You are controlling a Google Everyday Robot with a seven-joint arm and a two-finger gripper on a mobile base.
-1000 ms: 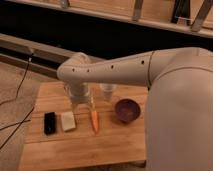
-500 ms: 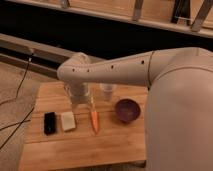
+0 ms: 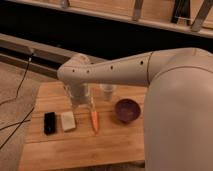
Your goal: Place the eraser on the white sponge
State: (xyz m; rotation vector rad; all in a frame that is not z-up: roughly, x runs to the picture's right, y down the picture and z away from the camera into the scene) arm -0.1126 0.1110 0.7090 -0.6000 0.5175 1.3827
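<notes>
One gripper (image 3: 82,101), jaws spread and empty, is hovering just behind the white sponge (image 3: 67,121). Eraser (image 3: 49,122) is lying beside the sponge, further camera-left, long axis running front-to-back.

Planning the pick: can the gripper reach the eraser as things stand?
Probably yes: the gripper hangs open above the table behind the white sponge, and the eraser lies uncovered close beside that sponge.

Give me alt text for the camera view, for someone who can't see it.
A robot's open, empty end effector hovers over a wooden table, just behind a row of black eraser, white sponge, orange carrot and purple bowl, left to right.
</notes>
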